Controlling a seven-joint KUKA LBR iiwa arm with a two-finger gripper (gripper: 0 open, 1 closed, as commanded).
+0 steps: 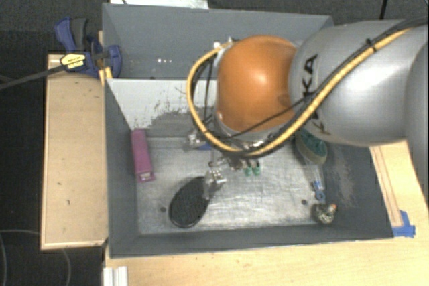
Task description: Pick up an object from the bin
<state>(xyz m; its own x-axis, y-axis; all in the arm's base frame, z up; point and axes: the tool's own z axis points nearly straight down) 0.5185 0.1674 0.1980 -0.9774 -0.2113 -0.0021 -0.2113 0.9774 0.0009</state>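
My gripper (216,176) hangs under the orange dome near the middle of the bin, its metal tip just above the upper right end of a black oval brush-like thing (187,203) that lies on the floor at front left. A purple rectangular block (141,155) lies along the left wall, well apart from the gripper. Small green pieces (253,171) sit just right of the gripper.
A teal round thing (312,146) lies partly under the arm at the right. A thin blue-handled tool (317,188) and a small dark metal piece (325,213) rest near the front right corner. The arm covers the bin's back middle.
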